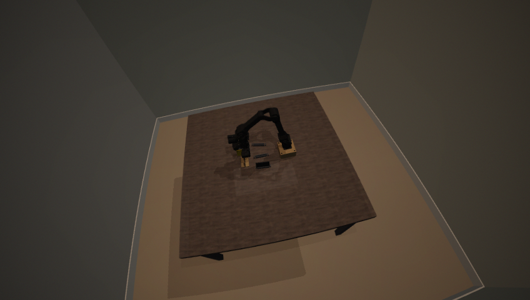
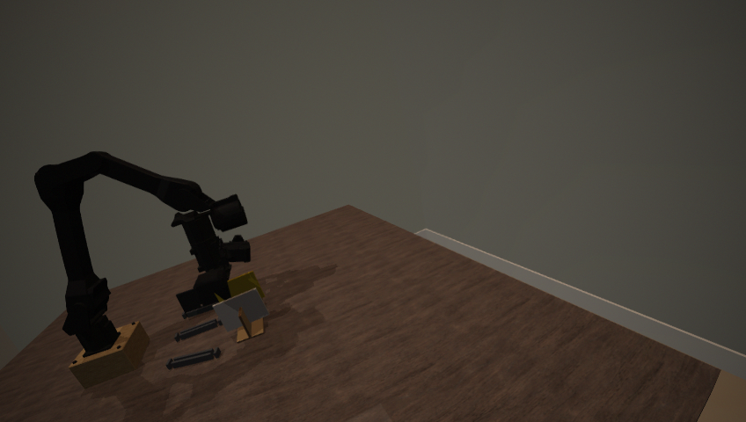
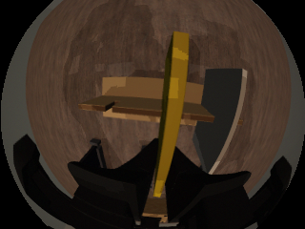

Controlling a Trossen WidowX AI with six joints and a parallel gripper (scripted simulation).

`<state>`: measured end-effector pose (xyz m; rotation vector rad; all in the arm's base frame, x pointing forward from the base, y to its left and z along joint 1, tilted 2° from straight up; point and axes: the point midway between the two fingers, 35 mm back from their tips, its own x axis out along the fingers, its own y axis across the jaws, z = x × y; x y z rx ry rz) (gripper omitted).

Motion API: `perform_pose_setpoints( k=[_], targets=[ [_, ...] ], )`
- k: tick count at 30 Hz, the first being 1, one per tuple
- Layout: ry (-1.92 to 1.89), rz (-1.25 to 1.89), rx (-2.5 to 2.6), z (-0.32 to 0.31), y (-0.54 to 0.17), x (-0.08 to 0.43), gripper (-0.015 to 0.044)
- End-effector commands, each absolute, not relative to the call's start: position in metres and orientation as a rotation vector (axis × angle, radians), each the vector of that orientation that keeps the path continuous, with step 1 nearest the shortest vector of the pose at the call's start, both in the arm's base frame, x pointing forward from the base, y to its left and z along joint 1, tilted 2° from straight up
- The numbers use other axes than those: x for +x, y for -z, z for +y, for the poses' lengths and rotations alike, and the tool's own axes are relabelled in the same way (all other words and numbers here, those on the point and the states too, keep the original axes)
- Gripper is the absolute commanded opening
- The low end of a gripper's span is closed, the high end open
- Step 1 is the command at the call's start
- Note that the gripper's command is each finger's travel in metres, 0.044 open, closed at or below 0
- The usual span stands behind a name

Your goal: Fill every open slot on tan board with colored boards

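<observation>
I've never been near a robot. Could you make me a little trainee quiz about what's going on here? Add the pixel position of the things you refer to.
1. Multiple choice: What colour is the thin flat board (image 1: 239,152) (image 2: 245,282) (image 3: 176,95) between the robot's jaws?
a) red
b) yellow
c) blue

2. True or false: Each of the three dark, narrow holders (image 1: 260,156) (image 2: 197,330) on the brown table (image 1: 267,208) (image 2: 444,323) (image 3: 52,86) has a board in it.

3. Fill in the missing word: The flat grey board (image 2: 252,305) (image 3: 221,95) stands ____ to the upright tan board (image 2: 243,321) (image 3: 138,106), not parallel.

Key: 1. b; 2. false; 3. crosswise
</observation>
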<state>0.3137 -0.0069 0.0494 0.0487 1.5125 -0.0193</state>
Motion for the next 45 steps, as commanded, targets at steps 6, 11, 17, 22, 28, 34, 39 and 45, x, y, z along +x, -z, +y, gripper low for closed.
perform_pose_setpoints(
  k=[6,11,17,22,28,34,39,45],
  targets=[
    [0.023,1.512,0.052,-0.007,-0.046,0.314,0.0000],
    [0.023,1.512,0.052,-0.007,-0.044,0.314,0.0000],
    [0.023,1.512,0.052,-0.007,-0.042,0.314,0.0000],
    [0.023,1.512,0.052,-0.007,-0.041,0.315,0.0000],
    [0.023,1.512,0.052,-0.007,-0.038,0.315,0.0000],
    [0.023,1.512,0.052,-0.007,-0.036,0.315,0.0000],
    [0.023,1.512,0.052,-0.007,-0.034,0.315,0.0000],
    [0.023,1.512,0.052,-0.007,-0.032,0.315,0.0000]
  ],
)
